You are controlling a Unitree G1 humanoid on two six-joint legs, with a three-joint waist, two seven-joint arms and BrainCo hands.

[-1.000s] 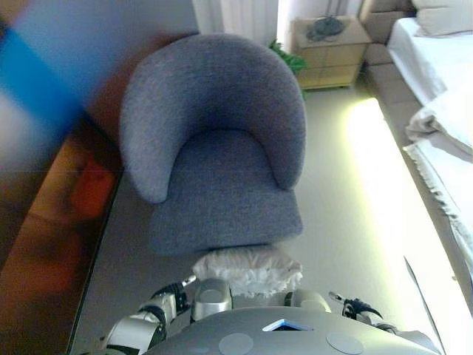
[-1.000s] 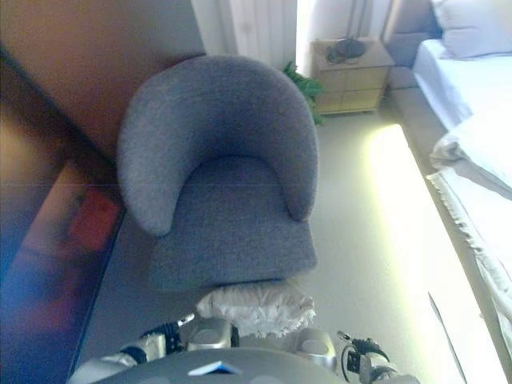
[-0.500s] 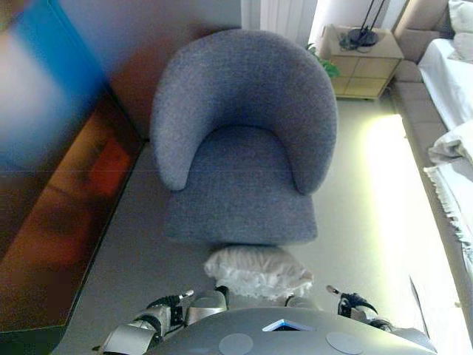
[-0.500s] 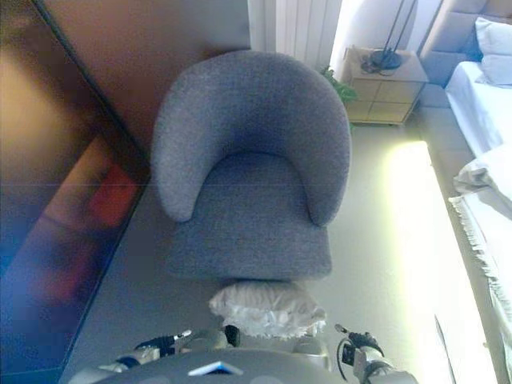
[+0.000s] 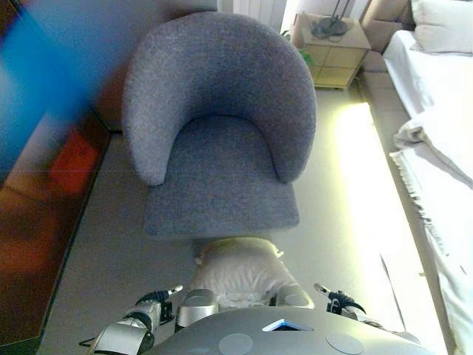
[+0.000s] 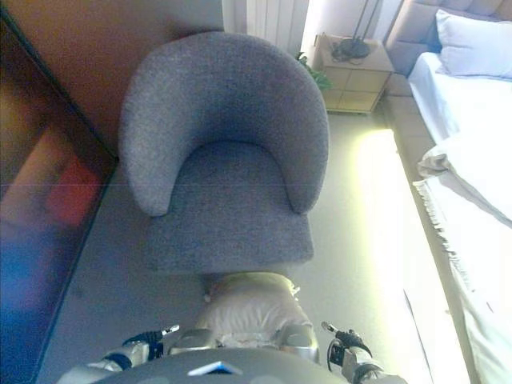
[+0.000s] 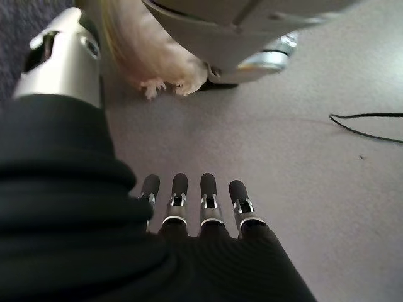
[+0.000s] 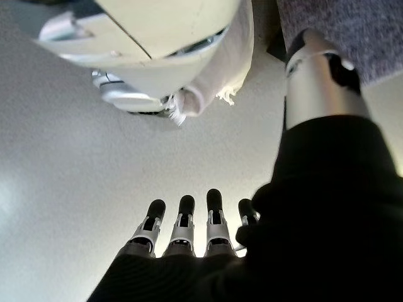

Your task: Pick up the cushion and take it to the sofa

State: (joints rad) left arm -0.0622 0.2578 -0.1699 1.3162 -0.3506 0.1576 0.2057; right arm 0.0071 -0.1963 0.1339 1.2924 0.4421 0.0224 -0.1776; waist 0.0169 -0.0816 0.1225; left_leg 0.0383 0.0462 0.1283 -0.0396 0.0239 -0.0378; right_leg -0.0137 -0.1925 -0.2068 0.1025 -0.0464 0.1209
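Both hands are open on either side of the cushion (image 5: 238, 269), just in front of the robot's chest. Left hand (image 7: 195, 207) is showing in its wrist view with fingers (image 7: 179, 192) straight and side by side, pointing out over the bare floor (image 7: 296, 163); nothing is curled in them. Its thumb (image 7: 63, 60) is standing apart, beside the frilled edge of the cushion, but whether it is touching the fabric cannot be told. Right hand (image 8: 189, 226) is reading the same: fingers (image 8: 214, 211) extended in a row over the pale floor, not closing on anything, thumb (image 8: 321, 75) raised near the cushion's fringe.

Cushion is white, plump, with a ruffled border, and is sitting between the two forearms rather than inside either grasp. In the eye views it is lying just short of the front edge of the grey sofa chair (image 5: 218, 126), close to its seat but not on it.

Sofa chair is a rounded tub shape in grey fabric, facing the robot. A dark reddish panel (image 6: 48, 192) is running along the robot's left. A bed with white bedding (image 6: 472, 176) is lying along the right, and a wooden nightstand (image 6: 352, 72) is standing beyond the chair.
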